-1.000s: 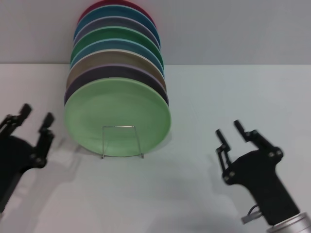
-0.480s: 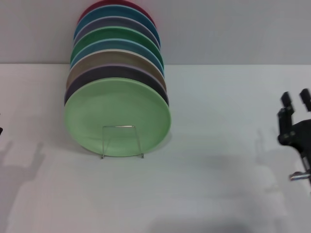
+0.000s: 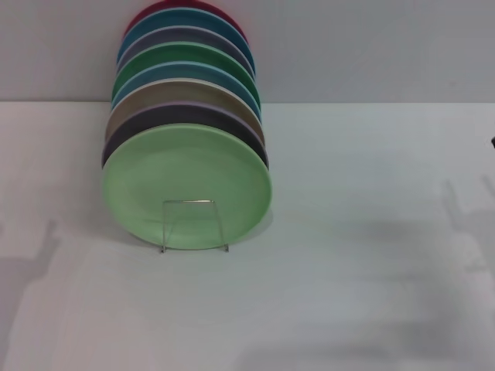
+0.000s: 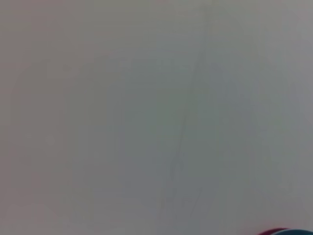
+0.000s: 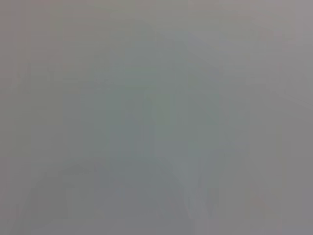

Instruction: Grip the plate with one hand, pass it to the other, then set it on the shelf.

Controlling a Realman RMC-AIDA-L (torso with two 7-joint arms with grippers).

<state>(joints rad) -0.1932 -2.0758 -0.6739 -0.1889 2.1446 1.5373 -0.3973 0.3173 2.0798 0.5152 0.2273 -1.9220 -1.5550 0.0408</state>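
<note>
Upright at the front of a row of plates: the pale mint-green plate [image 3: 187, 187], leaning on edge in the thin silver wire shelf [image 3: 193, 225], face turned toward the head camera. Rectangular wire loop of the shelf crossing the lower middle of the plate, narrower than the plate itself, feet resting on the white table [image 3: 348, 270]. Directly behind, overlapping one after another and rising toward the wall: a dark purple plate [image 3: 128, 131], a tan plate [image 3: 155, 94], a teal plate [image 3: 139, 77], a darker green plate [image 3: 178, 56], a greyish-lavender plate [image 3: 166, 36], a blue plate [image 3: 166, 19] and a red plate [image 3: 155, 9] at the back. Only faint shadows on the table at the far left and far right edges of the head view. Left pincer spread wide, right pincer partly spread. Left wrist view mostly blank pale surface, with a sliver of the red plate rim at one corner. Right wrist view blank pale surface only.
</note>
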